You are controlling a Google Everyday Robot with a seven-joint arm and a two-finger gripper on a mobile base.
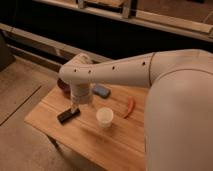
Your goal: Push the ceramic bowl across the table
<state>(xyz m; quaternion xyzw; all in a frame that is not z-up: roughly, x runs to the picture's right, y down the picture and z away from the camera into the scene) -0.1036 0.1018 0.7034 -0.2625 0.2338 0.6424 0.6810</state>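
Observation:
The ceramic bowl (63,86) is dark maroon and sits near the far left edge of the light wooden table (115,142). Only its left part shows; the rest is hidden behind my white arm. My arm reaches in from the right and bends down over the table's left half. The gripper (74,108) hangs below the wrist, just in front and to the right of the bowl and well above the table between a black bar and a cup. It does not touch the bowl.
A black rectangular bar (68,115) lies at the front left. A pale cream cup (104,118) stands mid-table. A blue-grey object (101,91) lies at the back, a red-orange chili-like item (130,106) to the right. A dark wall with a ledge runs behind.

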